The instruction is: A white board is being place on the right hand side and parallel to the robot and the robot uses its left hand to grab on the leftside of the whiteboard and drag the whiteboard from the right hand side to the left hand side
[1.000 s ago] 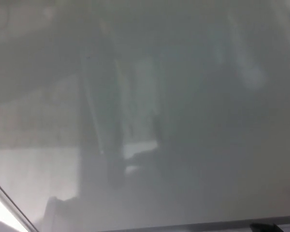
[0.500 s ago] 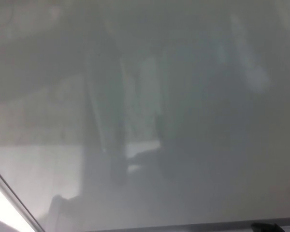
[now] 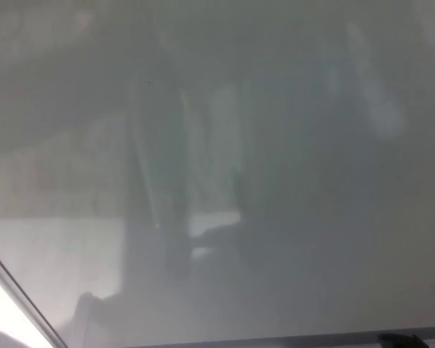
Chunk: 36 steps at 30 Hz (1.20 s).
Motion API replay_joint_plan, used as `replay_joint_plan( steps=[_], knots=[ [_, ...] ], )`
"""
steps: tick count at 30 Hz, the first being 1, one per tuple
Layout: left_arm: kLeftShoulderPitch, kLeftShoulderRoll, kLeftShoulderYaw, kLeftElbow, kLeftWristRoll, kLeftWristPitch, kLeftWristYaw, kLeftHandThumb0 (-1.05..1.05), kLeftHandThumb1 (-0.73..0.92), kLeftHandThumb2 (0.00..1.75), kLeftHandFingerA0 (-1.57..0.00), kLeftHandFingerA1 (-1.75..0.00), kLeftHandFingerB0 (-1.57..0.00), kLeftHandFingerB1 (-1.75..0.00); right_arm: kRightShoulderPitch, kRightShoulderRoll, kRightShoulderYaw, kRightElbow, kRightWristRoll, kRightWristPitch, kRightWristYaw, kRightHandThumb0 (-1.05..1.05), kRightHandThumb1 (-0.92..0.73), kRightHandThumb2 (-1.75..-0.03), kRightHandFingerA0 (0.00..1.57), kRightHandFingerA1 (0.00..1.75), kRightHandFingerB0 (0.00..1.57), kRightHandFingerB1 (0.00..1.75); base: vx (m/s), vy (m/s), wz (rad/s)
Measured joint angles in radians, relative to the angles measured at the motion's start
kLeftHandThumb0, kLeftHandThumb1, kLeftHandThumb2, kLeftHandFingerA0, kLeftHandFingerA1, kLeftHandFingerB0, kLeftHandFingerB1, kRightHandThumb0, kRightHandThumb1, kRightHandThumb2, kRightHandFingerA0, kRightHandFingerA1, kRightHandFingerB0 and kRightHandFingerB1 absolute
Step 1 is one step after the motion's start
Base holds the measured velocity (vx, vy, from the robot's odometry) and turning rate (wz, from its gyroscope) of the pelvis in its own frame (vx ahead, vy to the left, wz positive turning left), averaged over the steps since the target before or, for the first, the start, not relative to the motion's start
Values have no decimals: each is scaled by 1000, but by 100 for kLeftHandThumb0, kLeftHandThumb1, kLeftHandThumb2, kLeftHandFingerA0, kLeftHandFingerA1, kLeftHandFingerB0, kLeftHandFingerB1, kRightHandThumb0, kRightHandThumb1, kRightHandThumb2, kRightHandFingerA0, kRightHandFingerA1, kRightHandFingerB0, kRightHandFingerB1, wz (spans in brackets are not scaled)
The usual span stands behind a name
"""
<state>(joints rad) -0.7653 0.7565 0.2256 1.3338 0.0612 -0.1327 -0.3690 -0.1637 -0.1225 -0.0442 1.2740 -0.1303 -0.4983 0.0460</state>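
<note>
**Whiteboard fills the view, no hand to be seen**

The whiteboard (image 3: 275, 145) takes up almost the whole head view, a glossy grey-white face carrying only dim, blurred reflections. Its pale frame edge (image 3: 14, 297) cuts across the corner at 8 o'clock, with a bright strip beyond it. Along the bottom, from 6 to 4 o'clock, a dark band (image 3: 290, 339) marks the board's lower border. At 5 o'clock a small black shape (image 3: 399, 338) sits on that border; too little shows to say what it is. Neither robot hand appears, so I cannot tell how the board lies relative to the left hand or how its fingers stand.
</note>
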Motion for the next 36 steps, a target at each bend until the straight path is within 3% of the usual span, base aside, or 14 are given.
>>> replay_joint_plan(
  steps=[2, 4, 15, 19, 20, 22, 27, 28, 29, 32, 33, 34, 35, 36],
  knots=[
    [21, -36, 57, -3, -23, -1, 33, -30, 15, 78, 0, -44, -7, -44, 0, 0, 0, 0, 0, 0, 0, -105, -57, -69, 80, 104, 0, 78, 0, 0, 0],
    [51, -80, 103, -8, -43, -6, 66, -76, 51, 88, -8, -32, -7, -40, 0, 0, -1, -1, 0, 0, 0, -105, -57, -69, 80, 104, 0, 78, 0, 0, 0],
    [363, -366, 197, -23, -117, -22, 180, -105, 72, 107, 0, -50, -13, -58, 1, -2, -6, -1, 1, 0, 1, -105, -57, -69, 80, 104, 0, 78, 0, 0, 0],
    [448, -425, 170, -17, -117, -19, 186, -105, 72, 107, 0, -50, -13, -58, 1, -2, -7, -1, 1, 0, 1, -105, -57, -69, 80, 104, 0, 78, 0, 0, 0],
    [459, -435, 165, -16, -117, -18, 186, -105, 92, 79, 0, -28, -1, -50, 1, -2, -7, -1, 1, 0, 1, -105, -57, -69, 80, 104, 0, 78, 0, 0, 0],
    [476, -444, 145, -18, -116, -18, 185, -105, 92, 73, 0, -47, -8, -68, 0, -2, -7, -1, 1, 0, 1, -105, -57, -69, 80, 104, 0, 78, 0, 0, -4],
    [565, -512, 62, -14, -104, -16, 147, -105, 92, 91, 0, -2, 0, -39, 0, -2, -6, -1, 0, 0, 1, -105, -57, -69, 80, 104, 0, 78, 0, 0, 0],
    [574, -518, 47, -14, -101, -16, 143, -105, 91, 125, 0, -83, -30, -98, 0, -2, -5, -1, 0, 0, 1, -105, -57, -69, 80, 104, 0, 78, 0, 0, 0],
    [586, -524, 20, -14, -94, -16, 137, -105, 92, 103, 0, 0, 0, -51, -1, -2, -5, -1, 0, 0, 1, -105, -57, -69, 80, 104, 0, 78, 0, 0, 0],
    [611, -536, -28, -13, -77, -16, 124, -105, 92, 103, 0, 0, 0, -51, -2, -1, -4, -1, 0, 0, 1, -105, -57, -69, 80, 104, 0, 78, 0, 0, 0],
    [614, -537, -36, -13, -75, -16, 121, -105, 92, 111, 0, 0, 0, -102, -2, -1, -4, -1, 0, 0, 1, -105, -57, -69, 80, 104, 0, 78, 0, 0, 0],
    [617, -538, -45, -13, -73, -16, 118, -105, 92, 111, 0, 0, 0, -102, -2, -1, -4, -1, 0, 0, 1, -105, -57, -69, 80, 104, 0, 78, 0, 0, 0],
    [621, -539, -60, -15, -69, -18, 114, -105, 92, 115, 0, 0, -37, -141, -2, -1, -4, -1, 0, 0, 1, -105, -57, -69, 80, 104, 0, 78, 0, 0, 0],
    [626, -542, -76, -15, -64, -19, 109, -105, 92, 116, 0, 0, -20, -138, -3, -1, -3, -1, 0, 0, 1, -105, -57, -69, 80, 104, 0, 78, 0, 0, 0]
  ],
)
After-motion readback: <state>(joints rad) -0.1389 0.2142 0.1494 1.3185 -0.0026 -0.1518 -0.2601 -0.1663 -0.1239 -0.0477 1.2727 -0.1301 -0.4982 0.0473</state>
